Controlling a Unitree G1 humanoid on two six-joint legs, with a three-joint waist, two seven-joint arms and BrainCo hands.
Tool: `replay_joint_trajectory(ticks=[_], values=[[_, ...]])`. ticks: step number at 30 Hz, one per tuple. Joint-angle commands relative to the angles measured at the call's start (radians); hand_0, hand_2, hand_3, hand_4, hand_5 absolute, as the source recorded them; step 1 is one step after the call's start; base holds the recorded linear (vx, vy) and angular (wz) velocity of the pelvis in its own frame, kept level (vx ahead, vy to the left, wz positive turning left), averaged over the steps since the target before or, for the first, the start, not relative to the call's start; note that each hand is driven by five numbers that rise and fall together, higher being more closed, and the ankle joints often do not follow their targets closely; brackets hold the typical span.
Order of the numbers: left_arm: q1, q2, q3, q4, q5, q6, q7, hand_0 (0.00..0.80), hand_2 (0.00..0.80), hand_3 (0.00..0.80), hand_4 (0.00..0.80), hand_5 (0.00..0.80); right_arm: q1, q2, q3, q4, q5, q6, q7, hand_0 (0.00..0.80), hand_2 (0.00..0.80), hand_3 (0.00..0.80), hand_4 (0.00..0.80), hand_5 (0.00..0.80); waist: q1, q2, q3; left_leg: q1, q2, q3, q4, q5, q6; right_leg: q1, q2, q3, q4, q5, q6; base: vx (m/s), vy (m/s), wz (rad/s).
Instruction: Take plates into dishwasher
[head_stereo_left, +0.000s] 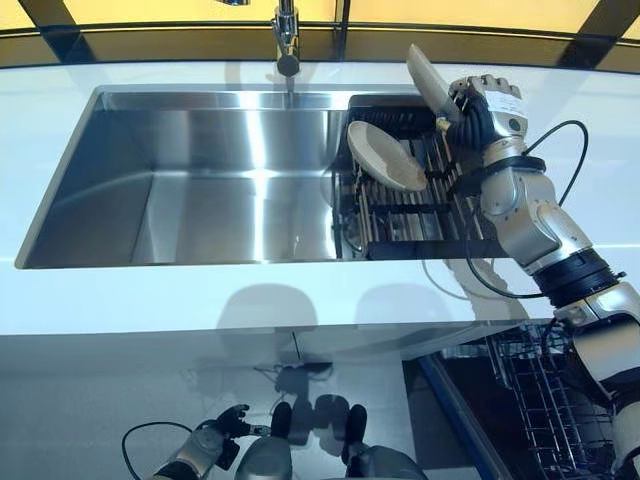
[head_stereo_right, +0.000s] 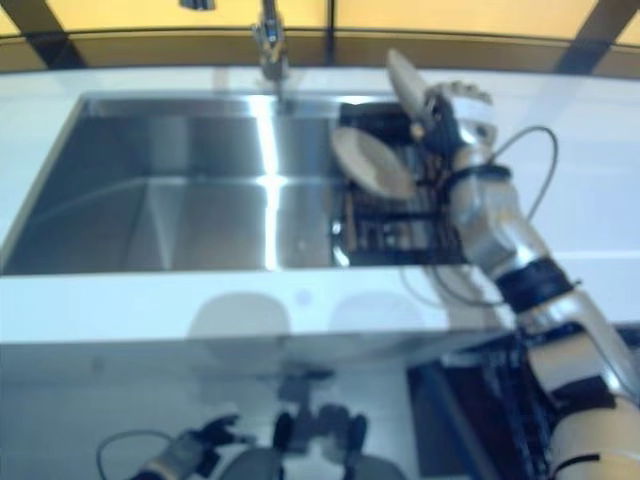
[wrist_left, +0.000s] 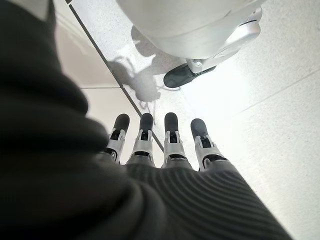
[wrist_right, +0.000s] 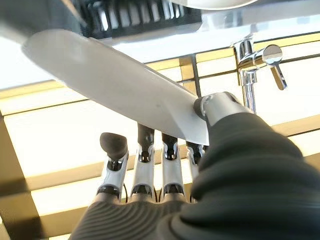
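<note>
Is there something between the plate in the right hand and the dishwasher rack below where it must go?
Yes, the countertop and its front edge. The right hand holds the plate above the drying rack; the dishwasher rack lies open below the counter edge.

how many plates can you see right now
2: one pale round plate pinched in the right hand above the black dish rack; another plate leaning in that rack. None visibly hidden.

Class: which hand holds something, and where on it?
The right hand pinches the rim of a pale beige round plate; the left hand holds nothing.
</note>
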Motion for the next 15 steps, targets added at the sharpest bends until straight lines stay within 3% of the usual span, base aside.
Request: replay_joint_trajectory(ticks=[1, 9, 15], values=[[0.005, -0.023, -0.008, 0.035, 0.030, -0.007, 0.008, 0.000, 0.000, 0.000, 0.000, 0.000, 0.022, -0.039, -0.048, -0.069, -0.052, -0.039, -0.047, 0.800, 0.800, 0.800, 0.800, 0.800, -0.012, -0.046, -0.087, -0.028, -0.055, 0.058, 0.025, -0.030, 0.063, 0.011, 0.015, 0.035, 0.021, -0.035, 0.031, -0.003, 0.042, -0.04], [0.017, -0.032, -0.004, 0.041, 0.031, -0.007, 0.011, 0.000, 0.000, 0.000, 0.000, 0.000, 0.030, -0.063, -0.080, -0.107, -0.019, -0.065, -0.066, 0.800, 0.800, 0.800, 0.800, 0.800, -0.020, -0.049, -0.109, -0.006, -0.058, 0.067, 0.013, -0.036, 0.068, 0.025, 0.012, 0.043, 0.015, -0.035, 0.036, -0.009, 0.047, -0.05], [0.033, -0.039, 0.018, 0.051, 0.024, -0.020, 0.012, 0.000, 0.000, 0.000, 0.000, 0.000, 0.057, -0.088, -0.145, -0.195, 0.099, -0.068, -0.009, 0.800, 0.800, 0.800, 0.800, 0.800, -0.039, -0.050, -0.127, 0.012, -0.064, 0.080, 0.010, -0.045, 0.074, 0.032, 0.009, 0.057, 0.014, -0.034, 0.037, -0.025, 0.089, -0.08]])
